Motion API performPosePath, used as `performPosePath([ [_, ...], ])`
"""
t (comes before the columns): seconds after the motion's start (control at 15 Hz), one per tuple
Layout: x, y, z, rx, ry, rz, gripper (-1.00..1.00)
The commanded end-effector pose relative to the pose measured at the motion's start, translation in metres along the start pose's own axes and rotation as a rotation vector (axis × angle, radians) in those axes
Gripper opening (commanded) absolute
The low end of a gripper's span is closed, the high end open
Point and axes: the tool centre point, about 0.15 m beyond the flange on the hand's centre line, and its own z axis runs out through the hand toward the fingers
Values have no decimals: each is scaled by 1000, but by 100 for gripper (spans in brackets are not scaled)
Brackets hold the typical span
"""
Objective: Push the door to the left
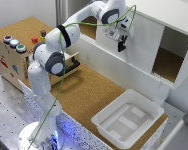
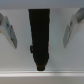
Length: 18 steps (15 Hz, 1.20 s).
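The door is a flat white panel on the front of the white cabinet, standing about mid-width. The cabinet's cork-lined inside shows on either side of it. My gripper hangs right in front of the door's left part. In the wrist view the white door fills the picture. A dark upright bar on it, perhaps a handle, stands between my two grey fingers. The gripper is open, with the fingers wide apart. Neither finger touches the bar.
A white plastic tray lies on the cork table at the front, toward the exterior view's right. A wooden box with coloured buttons and a black drawer handle stands on that view's left, behind my arm.
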Motion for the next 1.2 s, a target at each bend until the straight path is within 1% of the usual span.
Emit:
performPosePath([
  [0.0, -8, -8, 15, -32, 70, 11, -100],
  [0.07, -9, -9, 15, -23, 70, 3, -100],
  [0.2, -15, -13, 13, -28, 110, -15, -100],
  [0.33, -21, -16, 11, -52, 124, -15, -100],
  [0.73, -22, -18, 15, -62, 127, 2, -100],
  [1.13, -18, -44, 16, -29, 136, -71, -100],
])
